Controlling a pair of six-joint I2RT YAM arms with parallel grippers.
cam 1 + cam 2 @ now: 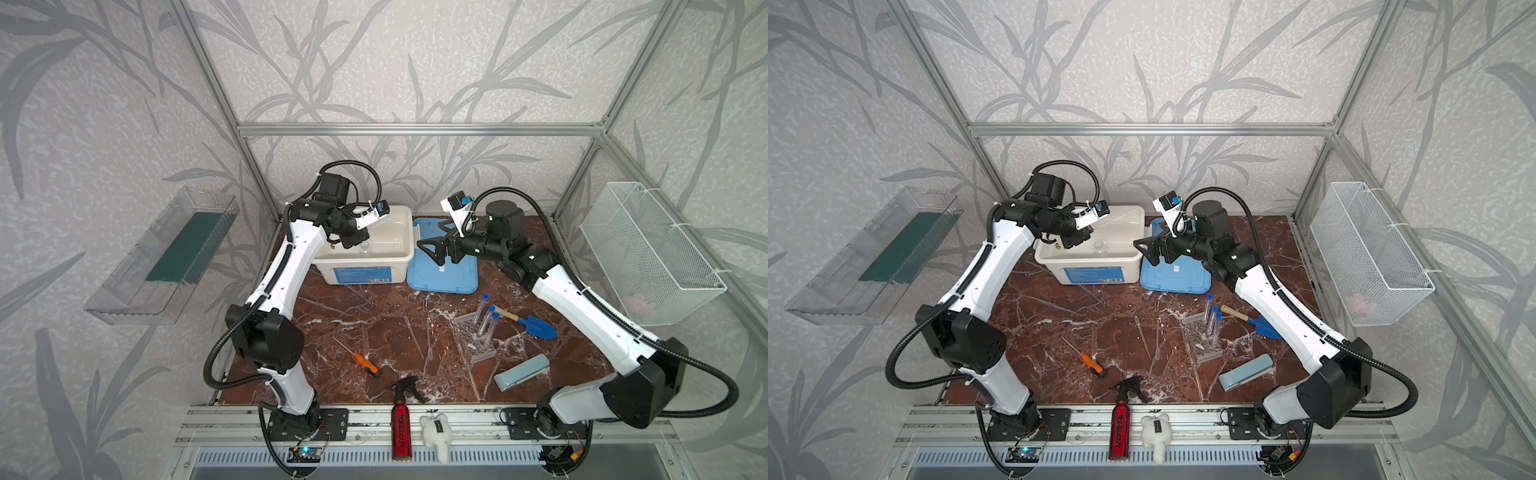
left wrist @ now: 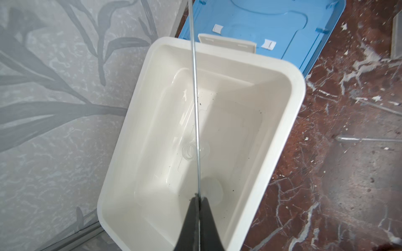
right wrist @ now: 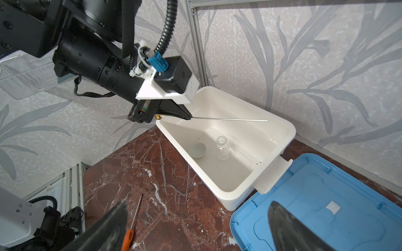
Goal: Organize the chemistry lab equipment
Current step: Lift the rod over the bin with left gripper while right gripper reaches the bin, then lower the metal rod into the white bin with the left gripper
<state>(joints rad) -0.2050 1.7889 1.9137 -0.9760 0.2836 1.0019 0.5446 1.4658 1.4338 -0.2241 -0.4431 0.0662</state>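
In both top views the white bin (image 1: 365, 266) sits open at the back of the table, its blue lid (image 1: 442, 270) lying flat beside it, and the left gripper (image 1: 353, 239) hangs over the bin. Out on the marble, plenty is left: the clear tube rack (image 1: 476, 336) with three blue-capped tubes (image 1: 484, 318) standing in it, and two thin droppers (image 1: 413, 336) lying loose just beside it. The right gripper (image 1: 434, 251) hovers above the lid, jaws spread, carrying nothing.

Over to the left wrist view: the jaws are pinched tight on a thin rod (image 2: 195, 97), which stretches across the bin's mouth, above its floor, not yet dropped.

The right wrist view shows what is already done: a small white dish (image 3: 197, 150) and a small clear cup (image 3: 222, 147) rest on the bin's floor, a little apart. The rod (image 3: 230, 118) pokes out level from the closed left jaws over the bin. So I'd judge two pieces stowed, one on the verge, and rack, tubes and droppers to come
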